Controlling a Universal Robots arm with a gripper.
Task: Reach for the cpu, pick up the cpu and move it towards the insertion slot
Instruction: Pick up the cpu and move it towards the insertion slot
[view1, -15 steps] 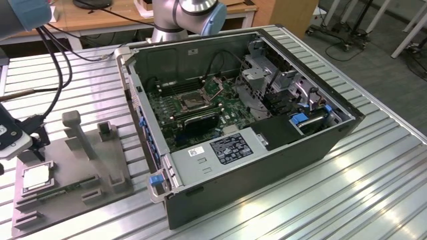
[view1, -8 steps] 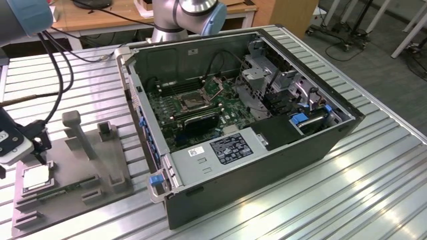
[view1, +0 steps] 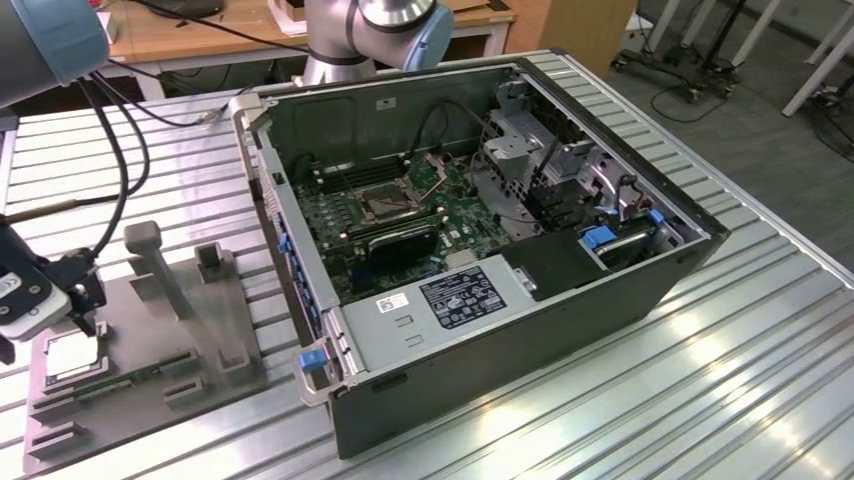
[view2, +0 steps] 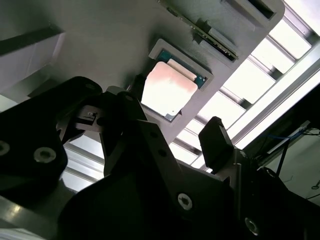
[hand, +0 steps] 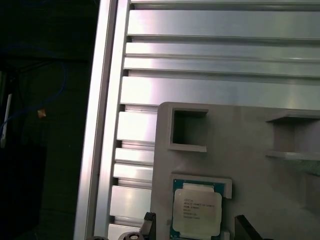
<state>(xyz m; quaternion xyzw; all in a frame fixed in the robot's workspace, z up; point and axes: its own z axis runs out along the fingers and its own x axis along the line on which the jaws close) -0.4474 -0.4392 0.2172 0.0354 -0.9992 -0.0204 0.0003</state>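
Your gripper (hand: 197, 223) hangs spread wide over the cpu (hand: 196, 209), one finger on each side and neither touching it, so nothing is gripped yet. The cpu lies flat in a shallow recess close to one edge of the grey fixture (hand: 250, 150), and the fixture sits by the edge of the ribbed metal table (hand: 225, 30). The insertion slot (view1: 380, 205) is well apart from it, on the green motherboard (view1: 334, 225) inside the open computer case (view1: 534, 330).

The main danger is in the descent. The recess has a raised rim hugging the chip, and if you come down slightly off-centre a finger could land on that rim instead of beside the chip. An uneven close would push the cpu against one wall, tilting it or popping it out. The chip is thin, so a shallow bite may let it slip on the lift.

In the second wrist view the fingers (view2: 217, 137) seem to straddle it evenly, though the slanted angle makes their height above it hard to judge.
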